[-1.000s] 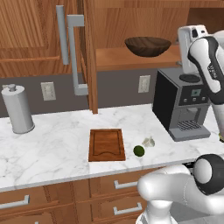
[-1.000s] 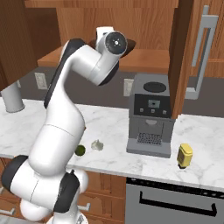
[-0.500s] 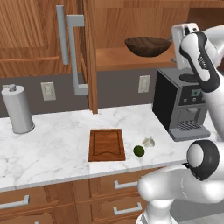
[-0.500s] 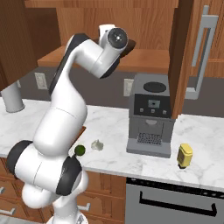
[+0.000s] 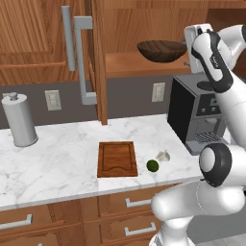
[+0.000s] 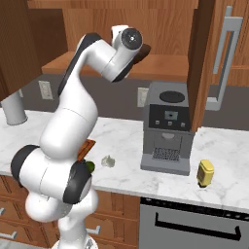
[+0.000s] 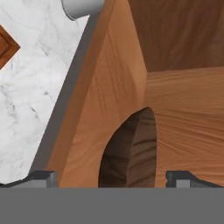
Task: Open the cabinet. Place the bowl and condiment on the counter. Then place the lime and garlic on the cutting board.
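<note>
Cabinet: reddish-brown wall unit, doors swung open, tall grey bar handles facing out.
Bowl: dark brown wood, wide and shallow, sitting on the cabinet shelf above the coffee machine; in the hand view its rim lies between the fingertips.
Claw: raised to shelf height just right of the bowl, fingers spread wide apart, nothing held.
Condiment: small yellowish bottle, upright on the desk, right of the coffee machine.
Cutting board: rectangular, grooved, flat on the desk below the open door.
Lime: dark green, on the desk just right of the board.
Garlic: whitish bulb, just beside the lime, on its far right.
Grey canister: knobbed, far left on the desk.
</note>
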Controlling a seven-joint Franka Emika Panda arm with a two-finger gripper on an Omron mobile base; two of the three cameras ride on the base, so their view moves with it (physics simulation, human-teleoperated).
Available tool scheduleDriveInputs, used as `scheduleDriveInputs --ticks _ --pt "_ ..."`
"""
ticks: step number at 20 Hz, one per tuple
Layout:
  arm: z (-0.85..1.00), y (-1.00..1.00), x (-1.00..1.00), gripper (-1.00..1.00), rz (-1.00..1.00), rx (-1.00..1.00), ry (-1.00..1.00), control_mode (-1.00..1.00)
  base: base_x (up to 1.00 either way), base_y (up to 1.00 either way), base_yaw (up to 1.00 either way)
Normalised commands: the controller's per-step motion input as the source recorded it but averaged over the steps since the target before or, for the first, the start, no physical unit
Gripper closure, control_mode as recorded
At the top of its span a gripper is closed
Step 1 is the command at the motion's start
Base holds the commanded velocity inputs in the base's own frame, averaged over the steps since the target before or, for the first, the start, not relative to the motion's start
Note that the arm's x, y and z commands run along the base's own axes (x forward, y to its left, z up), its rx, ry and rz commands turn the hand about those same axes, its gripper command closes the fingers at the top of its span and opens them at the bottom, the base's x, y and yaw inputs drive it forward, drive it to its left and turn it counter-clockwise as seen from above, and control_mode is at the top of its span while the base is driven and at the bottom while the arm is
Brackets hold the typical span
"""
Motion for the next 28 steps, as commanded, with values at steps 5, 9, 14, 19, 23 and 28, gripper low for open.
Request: scheduleDriveInputs --ticks 5,9,14,19,23,28 --pt "-0.03 0.00 0.25 -1.00 0.00 -0.02 0.00 -1.00 0.00 0.00 0.00" --pt "-0.07 0.00 0.28 -1.00 0.00 -0.01 0.00 -1.00 0.00 0.00 0.00" --pt "-0.07 0.00 0.25 -1.00 0.00 -0.01 0.00 -1.00 0.00 0.00 0.00" --pt "-0.05 0.00 0.24 -1.00 0.00 -0.01 0.00 -1.00 0.00 0.00 0.00" --pt "-0.06 0.00 0.23 -1.00 0.00 0.00 0.00 -1.00 0.00 0.00 0.00" --pt "-0.10 0.00 0.22 -1.00 0.00 0.00 0.00 -1.00 0.00 0.00 0.00"
